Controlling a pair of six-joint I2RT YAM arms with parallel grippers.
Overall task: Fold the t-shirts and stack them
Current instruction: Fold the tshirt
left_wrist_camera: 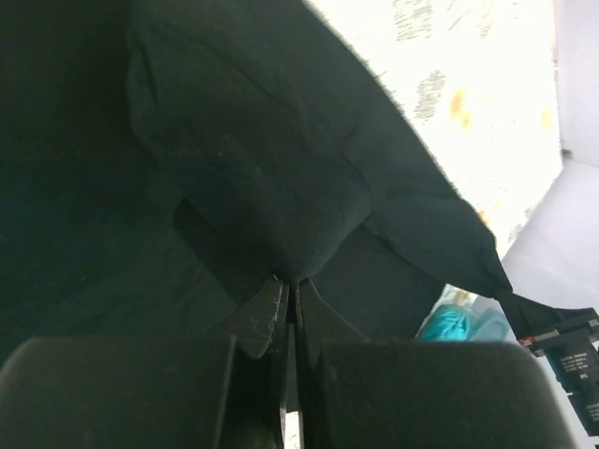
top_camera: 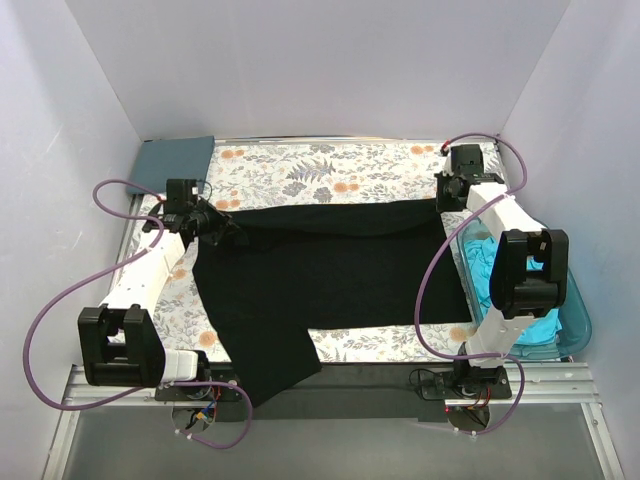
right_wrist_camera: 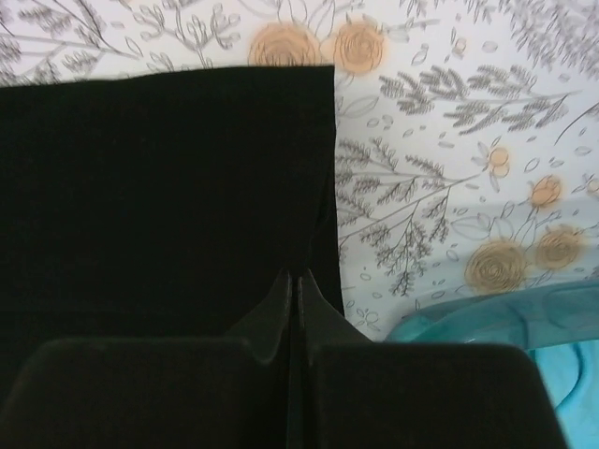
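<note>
The black t-shirt [top_camera: 320, 270] lies spread across the table, and one part of it hangs over the near edge at the left. My left gripper [top_camera: 218, 230] is shut on the shirt's far-left edge, where the cloth [left_wrist_camera: 253, 178] bunches at the closed tips [left_wrist_camera: 288, 282]. My right gripper [top_camera: 446, 200] is shut on the far-right edge of the same shirt [right_wrist_camera: 159, 187], its tips [right_wrist_camera: 298, 277] pressed together on the hem. A slate blue-grey t-shirt [top_camera: 178, 160] lies folded at the far-left corner. The turquoise t-shirt [top_camera: 497, 268] sits crumpled in the tub.
The translucent teal tub [top_camera: 578, 320] stands along the table's right side, under my right arm; its rim [right_wrist_camera: 496, 318] shows close to the right gripper. The floral table cloth [top_camera: 320, 170] covers the table. Walls close in the left, back and right sides.
</note>
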